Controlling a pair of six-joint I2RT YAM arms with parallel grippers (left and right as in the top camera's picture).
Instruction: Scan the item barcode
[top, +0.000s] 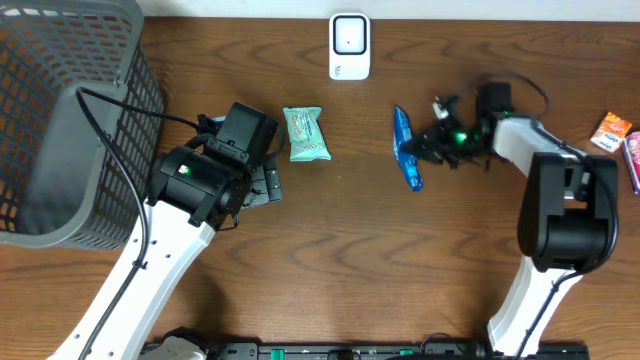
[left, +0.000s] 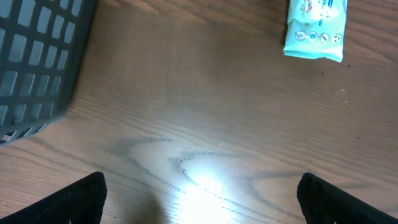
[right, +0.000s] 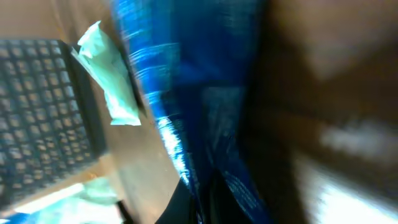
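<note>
Overhead, I see the blue packet (top: 406, 148) right of the worktop's (top: 340, 270) middle, turned edge-on so it reads as a narrow strip running near to far. The right claw (top: 426, 146) is clenched on it, coming in from the packet's right side. I cannot tell whether the packet's lower edge touches the wood or hangs just above it.

In the right wrist view the packet's glossy blue film fills the middle of the frame, blurred, and I cannot make out a barcode on it.

The white scanner (top: 349, 46) stands at the far edge of the worktop, to the left of and beyond the packet, well apart from it.

Left of the blue packet, a pale green packet (top: 305, 134) lies flat on the wood. The left claw (top: 264, 184) sits just to its near left, released and spread wide with nothing between its fingers. The left wrist view shows both fingertips (left: 81, 198) low in the frame over bare wood, with the green packet's end at the top right.

A grey mesh basket (top: 110, 60) fills the far left corner.

At the right edge lie an orange packet (top: 612, 130) and, just nearer, a pink packet (top: 633, 160), cut off by the frame.
</note>
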